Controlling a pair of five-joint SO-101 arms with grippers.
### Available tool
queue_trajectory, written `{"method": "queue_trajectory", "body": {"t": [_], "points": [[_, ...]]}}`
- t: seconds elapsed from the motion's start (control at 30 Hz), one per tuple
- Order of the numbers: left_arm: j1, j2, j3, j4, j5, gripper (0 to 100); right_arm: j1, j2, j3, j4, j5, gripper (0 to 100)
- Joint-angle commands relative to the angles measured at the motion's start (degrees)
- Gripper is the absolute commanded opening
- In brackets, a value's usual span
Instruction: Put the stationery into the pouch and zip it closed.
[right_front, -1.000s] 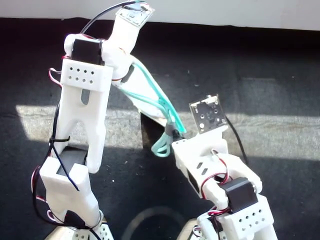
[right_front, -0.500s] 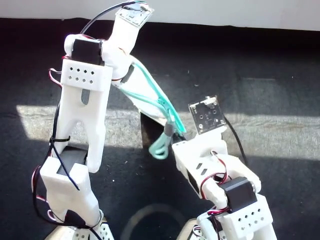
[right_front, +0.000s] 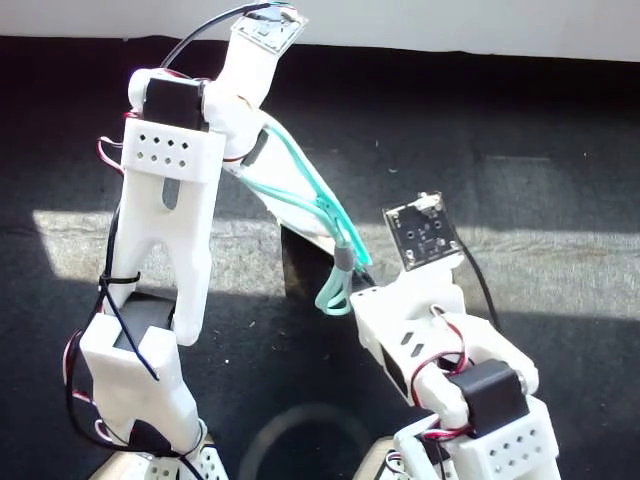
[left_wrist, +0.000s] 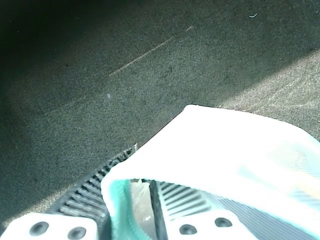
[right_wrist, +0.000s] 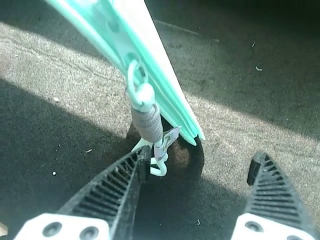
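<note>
Presently, left gripper (left_wrist: 150, 200) clamps the raised pouch (right_front: 300, 195); right gripper (right_wrist: 202, 157) gapes beside the zip pull (right_wrist: 146, 120), zipping apparently unfinished

The right arm (right_front: 440, 330) is drawing back toward 4 o'clock across the table (right_front: 560, 150), and its wrist camera board (right_front: 425, 232) is sliding slightly the same way. The teal pull loop (right_front: 335, 290) under the pouch (right_front: 295, 180) is swinging toward 3 o'clock and hanging straighter, just beside that arm's spread fingers (right_wrist: 125, 185).
</note>
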Motion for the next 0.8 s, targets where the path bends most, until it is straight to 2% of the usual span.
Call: {"method": "queue_trajectory", "body": {"t": [0.0, 0.1, 0.3, 0.43, 0.77], "points": [[-1.36, 1.98, 1.54, -0.09, -1.05, 1, 0.31, -0.66, -5.05, 0.22, -0.35, 30.7], [-1.27, 2.07, 1.54, -0.09, -1.05, 1, -0.13, -0.31, -5.41, -0.31, -0.35, 30.7], [-1.27, 2.07, 1.54, -0.09, -1.05, 1, -7.87, -0.22, -2.07, -5.67, -0.53, 30.7], [-1.27, 2.07, 1.54, -0.09, -1.05, 1, -7.87, -0.22, 3.74, -13.05, -3.87, 30.7], [-1.27, 2.07, 1.54, -0.09, -1.05, 1, -7.69, -0.13, 11.82, -23.16, -3.43, 30.7]]}}
